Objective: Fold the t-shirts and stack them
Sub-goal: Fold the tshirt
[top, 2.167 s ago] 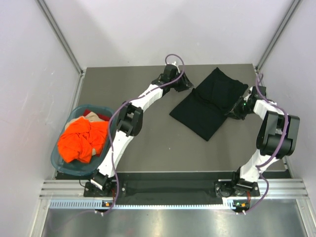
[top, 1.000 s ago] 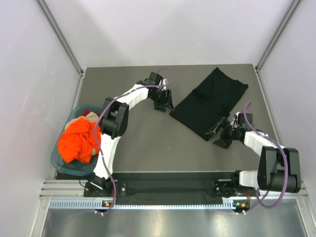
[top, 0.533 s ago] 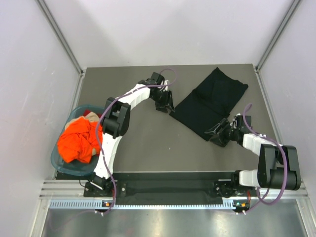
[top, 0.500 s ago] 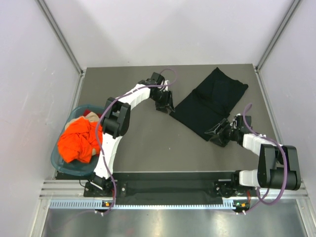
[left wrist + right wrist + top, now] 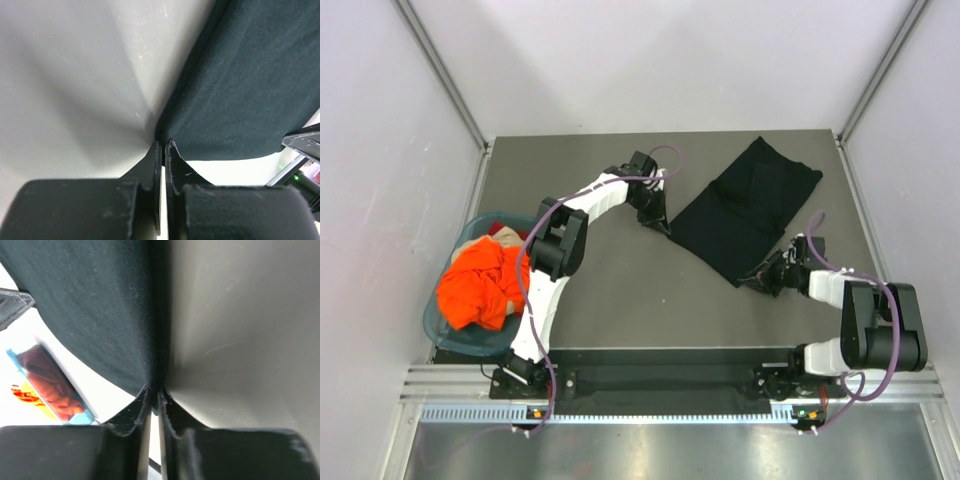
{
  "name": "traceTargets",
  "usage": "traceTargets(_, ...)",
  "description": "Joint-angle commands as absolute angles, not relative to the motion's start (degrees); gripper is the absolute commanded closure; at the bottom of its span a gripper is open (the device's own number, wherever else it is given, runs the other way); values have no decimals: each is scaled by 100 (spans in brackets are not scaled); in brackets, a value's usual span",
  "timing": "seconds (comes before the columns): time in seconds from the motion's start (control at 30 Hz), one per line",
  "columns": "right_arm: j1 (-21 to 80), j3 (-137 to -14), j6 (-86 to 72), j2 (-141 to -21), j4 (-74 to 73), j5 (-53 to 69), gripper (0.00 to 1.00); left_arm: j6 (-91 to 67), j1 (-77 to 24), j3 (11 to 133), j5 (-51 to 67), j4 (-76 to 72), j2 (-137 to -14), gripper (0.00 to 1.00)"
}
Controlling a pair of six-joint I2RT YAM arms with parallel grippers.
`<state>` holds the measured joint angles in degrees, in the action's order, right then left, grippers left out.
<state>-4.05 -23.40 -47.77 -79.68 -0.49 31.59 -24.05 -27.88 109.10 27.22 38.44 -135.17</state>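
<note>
A black t-shirt point(image 5: 745, 205) lies partly folded on the grey table, slanting from the far right toward the middle. My left gripper point(image 5: 663, 224) is shut on its left corner; in the left wrist view point(image 5: 163, 145) the cloth point(image 5: 250, 85) is pinched at the fingertips. At the shirt's near corner my right gripper point(image 5: 758, 277) is shut on the cloth too, and the right wrist view point(image 5: 154, 390) shows black fabric point(image 5: 95, 310) caught between the tips. An orange t-shirt point(image 5: 485, 285) sits crumpled in the teal basket point(image 5: 438, 310) at the left.
The basket stands at the table's left edge, with a tan and a red cloth under the orange one. Grey walls enclose the table point(image 5: 620, 290) on three sides. A metal rail point(image 5: 660, 385) runs along the near edge by the arm bases.
Both grippers have closed on the black shirt's corners. The left one moved nearer and slightly left onto the left corner, and the right one slid in to the near corner.
</note>
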Motion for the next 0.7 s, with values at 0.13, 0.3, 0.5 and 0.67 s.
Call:
traceTargets(0.13, 130, -2558, -4210, -8227, -659, 2777, 100, -2075, -2804, 10190, 2145, 4079, -13246, 100)
traceTargets(0.3, 632, -2470, -4043, -8157, -869, 2778, 100, -2004, -2804, 8713, 1741, 3675, -12201, 100)
traceTargets(0.5, 1177, -2005, -3745, -7709, -1212, 2690, 100, -2443, -2804, 6498, 1082, 3428, -10523, 100)
traceTargets(0.67, 1388, -1679, -3446, -6806, -1861, 2681, 97, -3023, -2821, 4739, 1219, 3191, -8908, 100)
